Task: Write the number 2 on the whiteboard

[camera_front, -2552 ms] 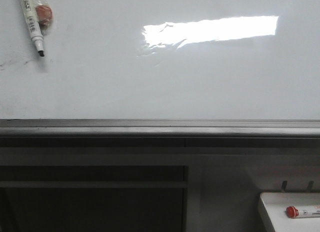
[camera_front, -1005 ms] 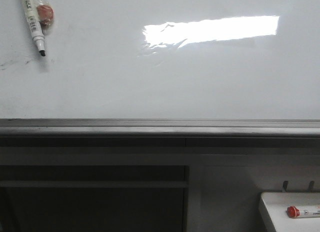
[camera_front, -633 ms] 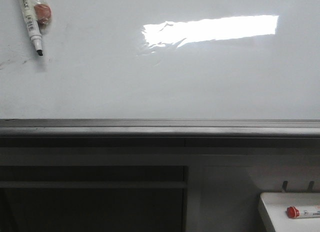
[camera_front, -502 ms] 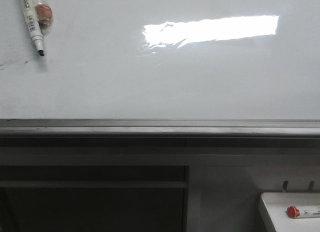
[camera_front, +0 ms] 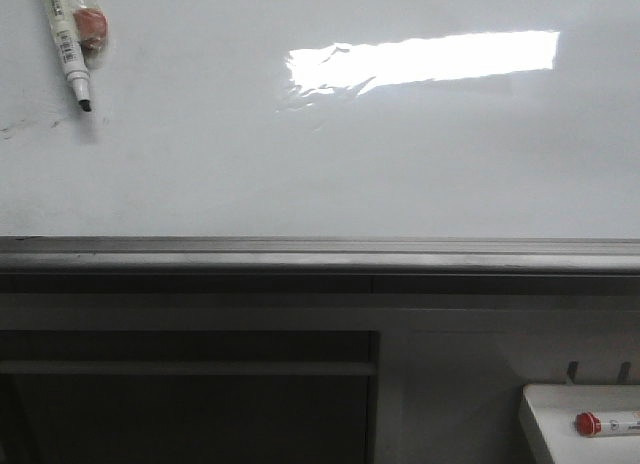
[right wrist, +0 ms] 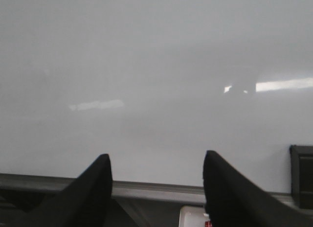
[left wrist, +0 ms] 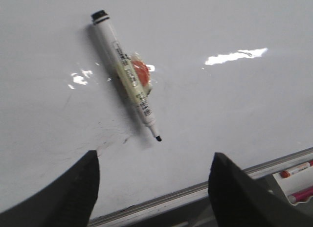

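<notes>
With no number 2 drawn yet, the spread, empty left tool (left wrist: 152,188) is facing the marker (left wrist: 126,75) clinging to the whiteboard (camera_front: 400,164), and a grip squarely across its barrel would likely suit, while the right tool (right wrist: 156,188) is gaping empty too.

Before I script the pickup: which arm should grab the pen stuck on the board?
Left. Its open gripper faces the pen on the board; the right gripper sees only bare board.

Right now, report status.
Left gripper open, empty; right gripper open, empty. Whiteboard bare, no 2 written. Uncapped marker stuck on board.
</notes>
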You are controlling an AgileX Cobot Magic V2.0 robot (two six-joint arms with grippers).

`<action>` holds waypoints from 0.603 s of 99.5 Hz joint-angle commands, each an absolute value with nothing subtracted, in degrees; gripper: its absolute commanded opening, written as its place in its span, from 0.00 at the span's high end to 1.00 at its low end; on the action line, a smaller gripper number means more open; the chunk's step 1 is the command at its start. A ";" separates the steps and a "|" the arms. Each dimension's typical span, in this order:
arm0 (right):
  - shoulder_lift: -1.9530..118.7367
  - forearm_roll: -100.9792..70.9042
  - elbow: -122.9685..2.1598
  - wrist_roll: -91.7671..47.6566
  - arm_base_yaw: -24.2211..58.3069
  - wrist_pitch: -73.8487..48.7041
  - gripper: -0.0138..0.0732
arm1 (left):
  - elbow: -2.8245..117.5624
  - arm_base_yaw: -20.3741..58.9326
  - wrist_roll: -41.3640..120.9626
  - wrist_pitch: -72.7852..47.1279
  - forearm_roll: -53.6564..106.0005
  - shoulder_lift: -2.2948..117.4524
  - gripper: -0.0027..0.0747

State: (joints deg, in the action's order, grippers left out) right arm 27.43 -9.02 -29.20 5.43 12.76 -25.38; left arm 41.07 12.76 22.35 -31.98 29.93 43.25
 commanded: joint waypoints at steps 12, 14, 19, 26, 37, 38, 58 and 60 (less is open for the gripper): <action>30.09 -9.54 -31.30 4.82 12.37 -21.71 0.41 | 45.87 17.54 22.38 -23.89 36.28 53.69 0.47; 30.09 -9.54 -31.30 4.82 12.37 -21.71 0.41 | 45.97 17.73 22.38 -23.02 37.04 54.68 0.47; 30.09 -9.54 -31.30 4.82 12.37 -21.71 0.41 | 45.97 17.90 22.38 -20.73 39.04 56.78 0.47; 30.09 -9.54 -31.30 4.82 12.37 -21.60 0.41 | 45.97 17.90 22.38 -18.06 41.52 59.50 0.47; 30.09 -9.60 -31.30 4.82 12.37 -21.60 0.41 | 45.97 17.90 22.38 -14.83 43.95 62.95 0.47; 30.09 -9.60 -31.30 4.82 12.37 -21.60 0.41 | 45.97 17.90 22.38 -14.69 43.95 63.14 0.47; 30.09 -10.25 -31.30 4.82 12.37 -21.60 0.41 | 45.97 17.90 22.38 -12.99 46.50 68.04 0.47; 30.09 -10.35 -31.30 4.82 12.37 -21.60 0.41 | 45.97 17.90 22.38 -12.94 46.43 68.42 0.47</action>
State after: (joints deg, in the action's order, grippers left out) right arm 29.45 -9.65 -29.20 5.43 12.76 -25.79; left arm 43.92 17.42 22.35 -16.43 44.29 67.87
